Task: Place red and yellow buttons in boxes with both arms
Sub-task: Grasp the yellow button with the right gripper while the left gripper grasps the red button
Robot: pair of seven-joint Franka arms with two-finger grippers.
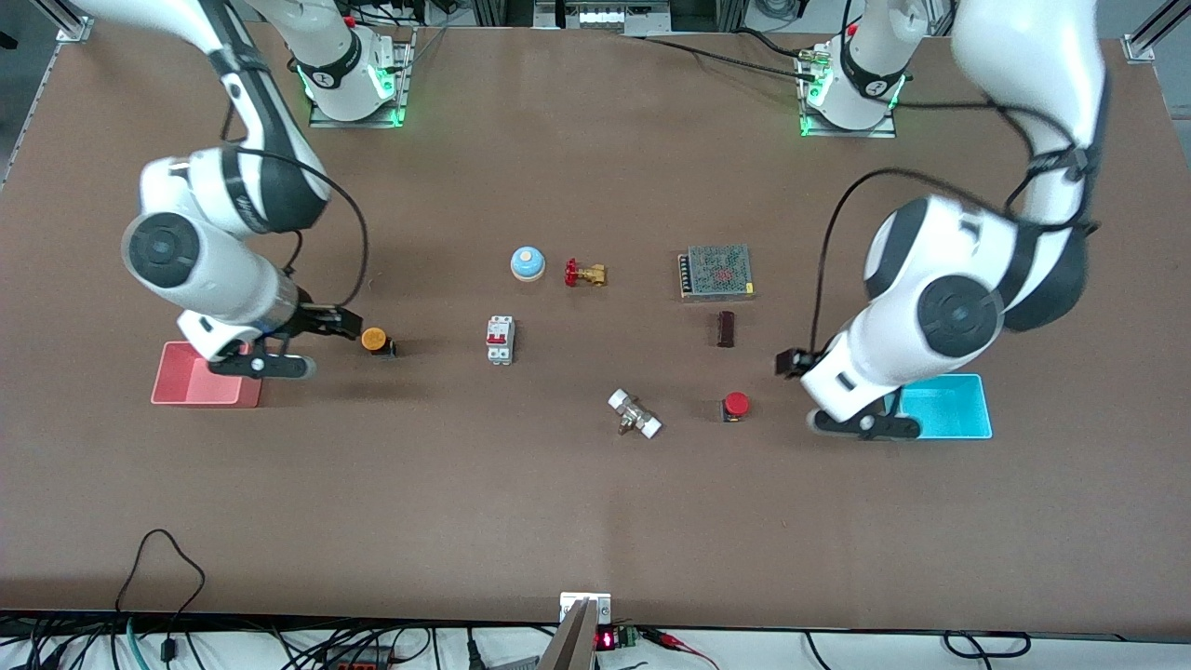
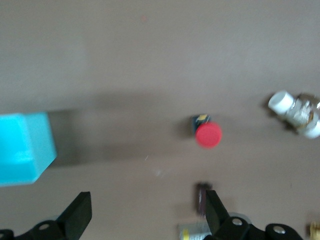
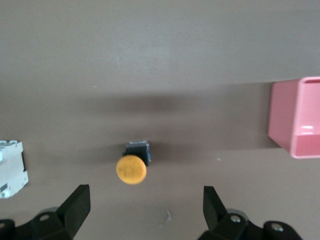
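Note:
The orange-yellow button stands on the table beside the pink-red box. My right gripper hangs open and empty over the box's edge toward the button. In the right wrist view the button sits just ahead of the open gripper, with the pink-red box off to one side. The red button stands beside the cyan box. My left gripper hangs open and empty over the table at the cyan box's edge. The left wrist view shows the red button, the cyan box and the open gripper.
Mid-table stand a blue bell, a brass valve with a red handle, a grey mesh-topped unit, a dark block, a white breaker and a white-capped fitting near the red button.

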